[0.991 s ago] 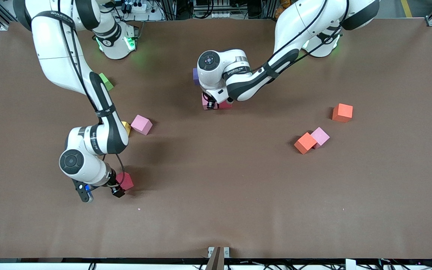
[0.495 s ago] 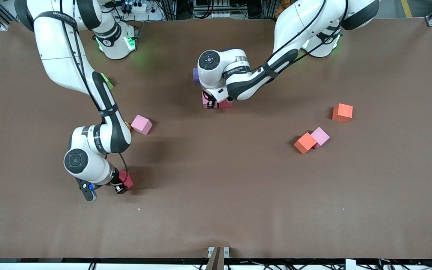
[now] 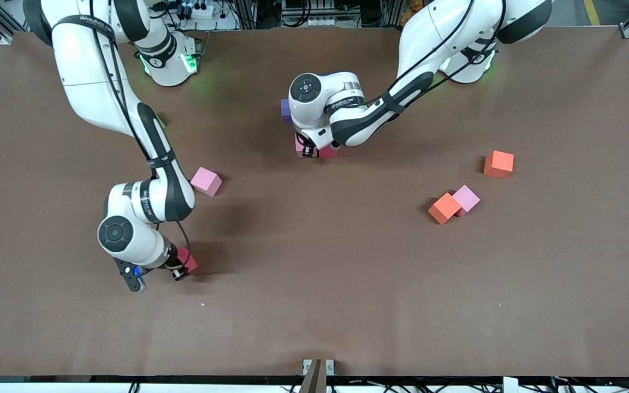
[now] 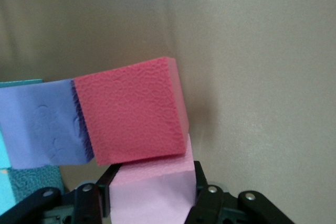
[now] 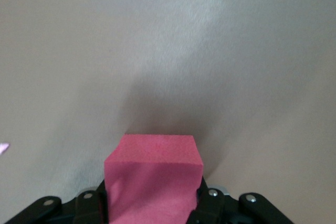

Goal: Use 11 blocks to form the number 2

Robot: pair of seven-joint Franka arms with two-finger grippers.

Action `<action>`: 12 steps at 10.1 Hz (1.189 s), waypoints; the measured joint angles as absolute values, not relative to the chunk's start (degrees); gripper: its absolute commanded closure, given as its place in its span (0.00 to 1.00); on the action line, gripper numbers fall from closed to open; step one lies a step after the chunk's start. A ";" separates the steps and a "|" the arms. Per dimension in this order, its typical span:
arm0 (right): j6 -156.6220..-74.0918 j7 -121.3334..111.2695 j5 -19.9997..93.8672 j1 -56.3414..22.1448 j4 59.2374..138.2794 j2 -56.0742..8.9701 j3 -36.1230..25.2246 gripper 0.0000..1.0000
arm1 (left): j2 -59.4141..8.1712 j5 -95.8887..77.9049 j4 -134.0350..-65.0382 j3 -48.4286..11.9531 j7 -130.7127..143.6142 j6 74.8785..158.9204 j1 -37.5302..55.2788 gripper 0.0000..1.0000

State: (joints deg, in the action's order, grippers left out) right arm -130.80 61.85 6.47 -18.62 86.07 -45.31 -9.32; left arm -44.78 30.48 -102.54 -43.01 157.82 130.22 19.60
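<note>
1. The right gripper [image 3: 182,268] is clamped on a red block [image 3: 188,260] at the table [image 3: 314,305], near the front camera.
2. The left gripper [image 3: 308,152] grips a pink block [image 4: 152,192] touching another red block [image 4: 131,111], beside a purple block [image 4: 39,124].

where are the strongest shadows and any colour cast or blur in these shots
Front view: soft dark shadows spread on the table beside both arms, and green glow from the base lights tints the cloth near the bases. Right wrist view: a dark smudge of shadow sits above the red block; the surface looks greyish. Left wrist view: the foam grain on the red block is crisp.
</note>
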 measured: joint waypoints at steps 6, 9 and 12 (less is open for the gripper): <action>-126.91 63.44 6.49 -19.46 85.88 -43.42 -9.28 0.91 | -44.78 30.56 -102.74 -42.87 157.82 130.35 19.70 0.55; -122.68 66.66 6.51 -20.21 85.77 -41.13 -8.69 0.91 | -44.70 30.91 -102.98 -42.87 157.82 130.45 19.72 0.55; -121.51 70.53 6.61 -21.87 85.99 -40.78 -8.02 0.91 | -44.56 30.96 -103.29 -42.88 157.82 130.54 19.73 0.53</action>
